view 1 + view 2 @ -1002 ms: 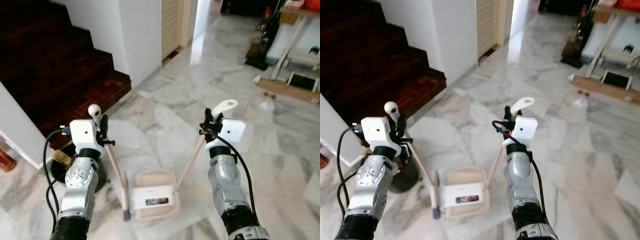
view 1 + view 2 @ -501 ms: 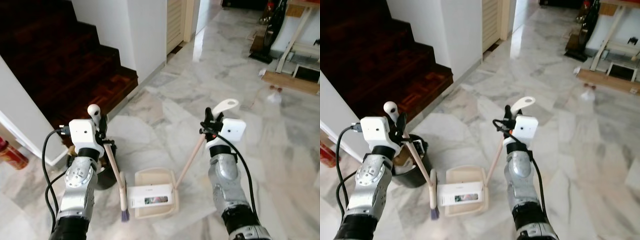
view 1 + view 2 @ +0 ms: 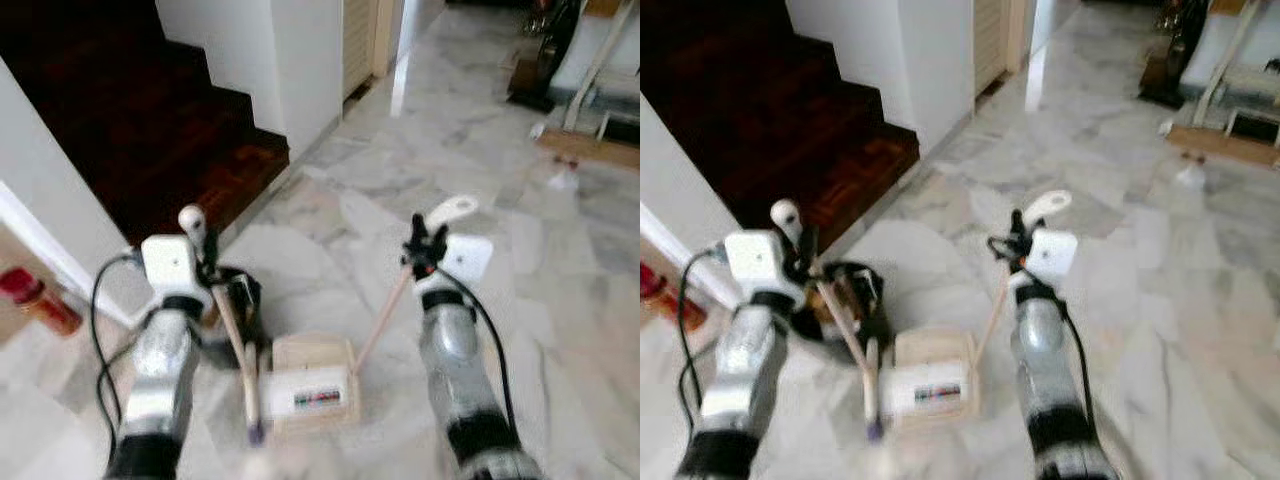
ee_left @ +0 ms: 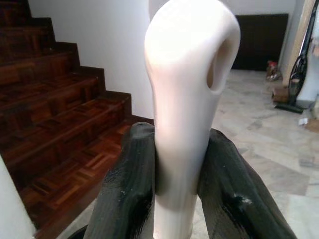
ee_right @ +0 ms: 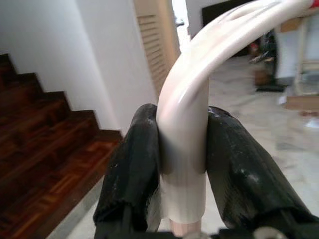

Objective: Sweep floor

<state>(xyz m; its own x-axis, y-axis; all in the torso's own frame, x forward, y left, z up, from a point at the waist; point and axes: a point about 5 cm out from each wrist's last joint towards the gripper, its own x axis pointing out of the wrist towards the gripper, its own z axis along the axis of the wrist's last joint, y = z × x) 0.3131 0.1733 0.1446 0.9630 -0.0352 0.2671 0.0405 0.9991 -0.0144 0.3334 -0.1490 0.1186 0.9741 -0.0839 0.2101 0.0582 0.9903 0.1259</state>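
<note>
Left gripper [image 4: 174,199] pinched broom [image 3: 232,325], right gripper [image 5: 182,189] pinched dustpan [image 3: 312,385] handle; bin [image 3: 238,295] at 10 o'clock, stairs [image 3: 150,110] beyond.

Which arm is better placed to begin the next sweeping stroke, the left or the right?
Probably the left. Its end effector is shut on the broom, whose bristles rest on the floor beside the dustpan. The right end effector is shut on the dustpan handle, steadying it.

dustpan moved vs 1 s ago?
Yes. The dustpan now lies close beside the black bin near the stairs; the robot is walking, so the camera shifted too.
</note>
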